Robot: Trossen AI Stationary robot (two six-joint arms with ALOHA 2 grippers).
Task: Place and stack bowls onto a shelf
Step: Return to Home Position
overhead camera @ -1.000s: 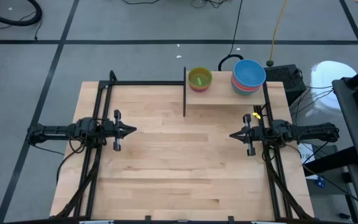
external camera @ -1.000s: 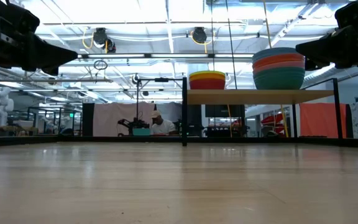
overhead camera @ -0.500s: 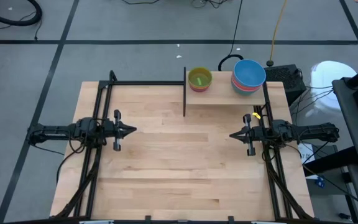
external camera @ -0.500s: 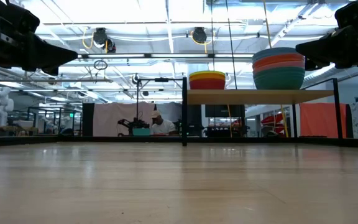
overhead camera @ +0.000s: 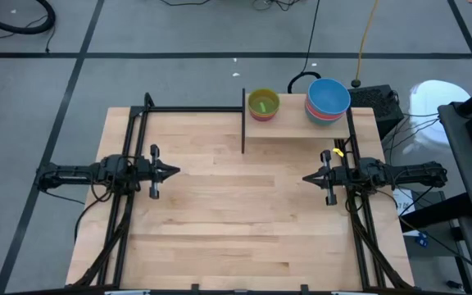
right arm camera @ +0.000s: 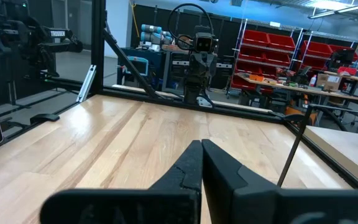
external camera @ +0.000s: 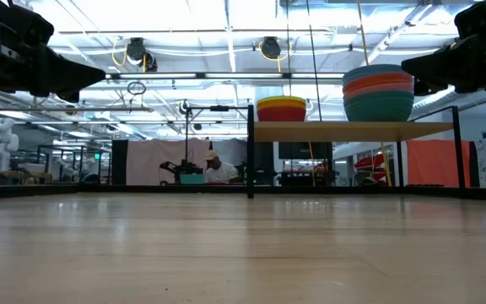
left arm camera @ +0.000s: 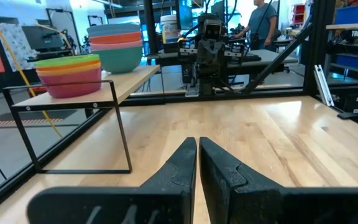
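The shelf [overhead camera: 293, 124] stands at the table's far right, its thin dark open leg frame on its left short side. Two stacks of bowls rest on it: a small stack topped by a lime-green bowl [overhead camera: 263, 104], over yellow, orange and red bowls [external camera: 281, 109], and a taller stack topped by a blue bowl [overhead camera: 328, 97], over orange and teal bowls [external camera: 378, 91]. My left gripper [overhead camera: 175, 172] hovers shut over the table's left side. My right gripper [overhead camera: 306, 177] hovers shut over the right side, nearer than the shelf. Both are shut on nothing.
A black metal frame [overhead camera: 187, 109] runs along the table's far and side edges. Bare tabletop [overhead camera: 236, 213] lies between the two arms. Cables and a dark box [overhead camera: 375, 100] sit beyond the far right corner. A person [external camera: 218, 171] sits in the room behind the table.
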